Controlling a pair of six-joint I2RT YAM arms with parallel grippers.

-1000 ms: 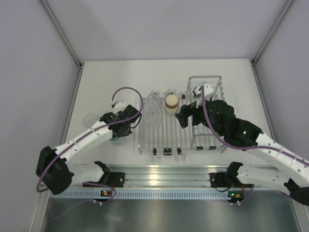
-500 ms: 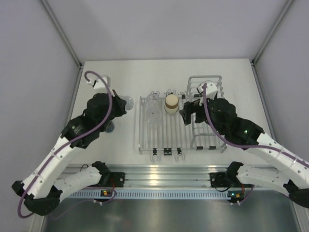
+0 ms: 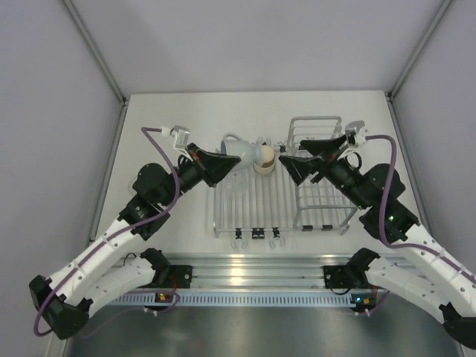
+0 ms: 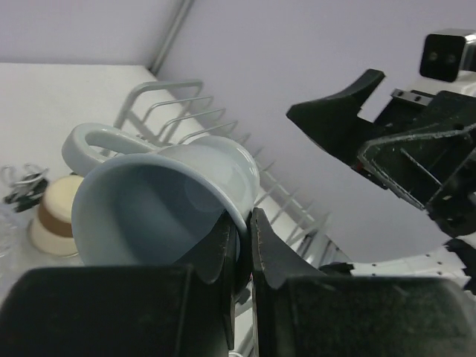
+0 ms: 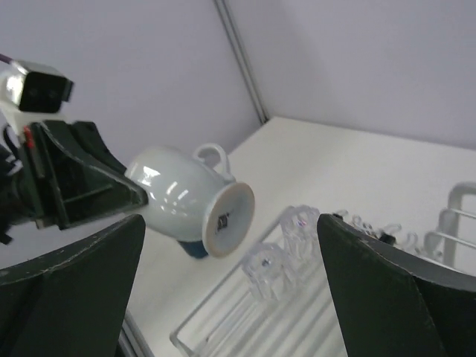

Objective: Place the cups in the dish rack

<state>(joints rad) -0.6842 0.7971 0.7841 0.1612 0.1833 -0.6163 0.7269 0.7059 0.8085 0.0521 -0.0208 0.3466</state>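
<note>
The pale cup (image 3: 244, 152) is pinched by its rim in the left end effector (image 3: 227, 162), whose jaws are drawn almost together with only the cup wall between them. It is carried on its side in the air over the far end of the rack (image 3: 253, 216), foot turned toward the right end effector (image 3: 291, 169). That one is spread wide with nothing held, and it is aimed at the cup's foot from close by, so a handover is judged to be the step in hand. Here the danger is plain: the hold is on a thin glazed rim with the whole body hung out beyond it, so a nudge from the right fingers before they are closed could twist the cup loose onto the bars. If the left is let go too soon, the cup is lost. The tan cup (image 3: 263, 158) is set just beside and below, and could be knocked by a low pass. On the rack's flat section the tan cup is seen at the far end, with the clear cup (image 3: 235, 178) near it among the bars. Nothing is seen in the visible part of the basket (image 3: 320, 201). A dark blue shape, likely the mug (image 5: 195, 249), is glimpsed under the pale cup, seemingly on the table (image 3: 163, 119) beside the rack.
</note>
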